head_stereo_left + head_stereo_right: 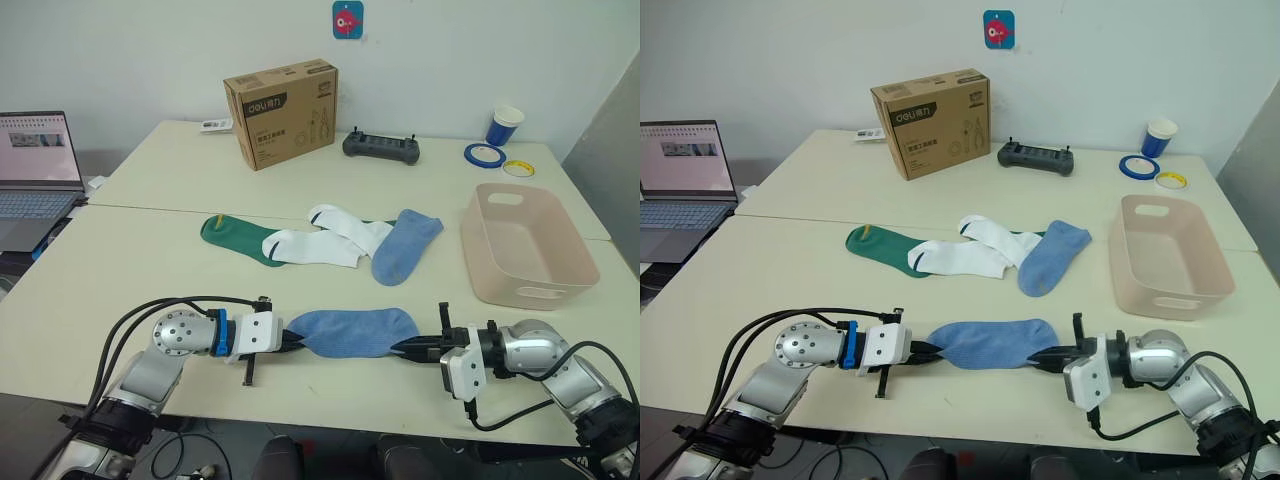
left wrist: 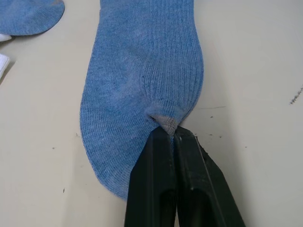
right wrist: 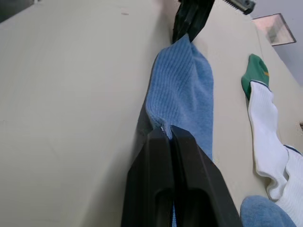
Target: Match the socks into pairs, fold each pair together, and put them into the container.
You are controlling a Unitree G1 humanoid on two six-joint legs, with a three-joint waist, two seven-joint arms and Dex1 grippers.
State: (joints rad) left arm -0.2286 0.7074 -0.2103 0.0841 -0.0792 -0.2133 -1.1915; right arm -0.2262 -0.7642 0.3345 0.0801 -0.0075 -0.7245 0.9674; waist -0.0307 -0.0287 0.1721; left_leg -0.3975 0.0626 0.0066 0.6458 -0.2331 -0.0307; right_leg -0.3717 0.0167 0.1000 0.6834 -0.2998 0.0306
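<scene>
Here, both jaws pinch the blue sock (image 1: 355,331) shut, stretched left-to-right.

Two cream tables (image 1: 150,260) pushed together fill the frame's middle before a plain white wall (image 1: 150,50) bearing a small blue sticker (image 1: 347,19) at top centre, with a grey panel (image 1: 610,130) at the right edge.

One sock (image 1: 355,331) lies flat at the near edge of the desk (image 1: 150,260), stretched between the left gripper (image 1: 290,341) and right gripper (image 1: 402,349). Behind it sits a heap of socks (image 1: 325,240), with the container (image 1: 528,245) to its right. Further back there's a box (image 1: 281,110), a laptop (image 1: 38,170) far left.
</scene>
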